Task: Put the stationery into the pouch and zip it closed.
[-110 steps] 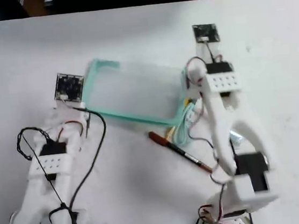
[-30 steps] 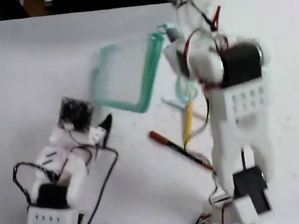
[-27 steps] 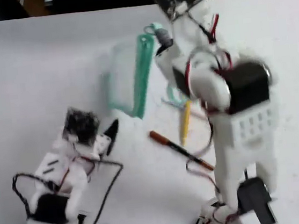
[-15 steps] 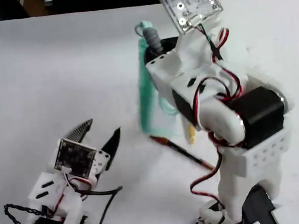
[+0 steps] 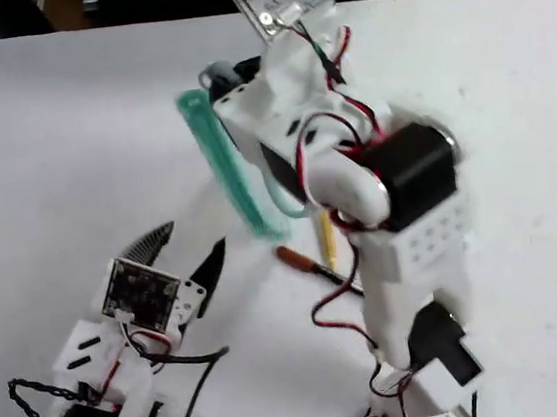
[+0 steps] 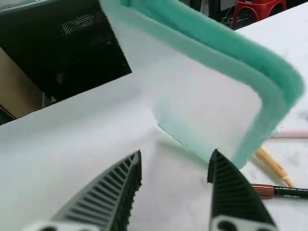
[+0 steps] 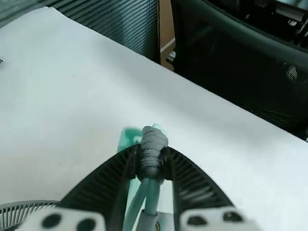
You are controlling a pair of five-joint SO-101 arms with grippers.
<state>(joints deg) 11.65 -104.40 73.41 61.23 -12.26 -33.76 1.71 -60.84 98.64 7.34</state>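
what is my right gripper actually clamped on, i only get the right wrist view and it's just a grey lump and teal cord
Observer: The right gripper is shut on the grey zip pull; the high view shows the pouch held up by it, turned edge-on.
Operator: where's the stationery
Observer: Outside the pouch. A yellow pencil and a brown-capped pen lie on the table by its lower end.
Operator: and the left arm
Observer: The left gripper is open, facing the pouch's flat side.
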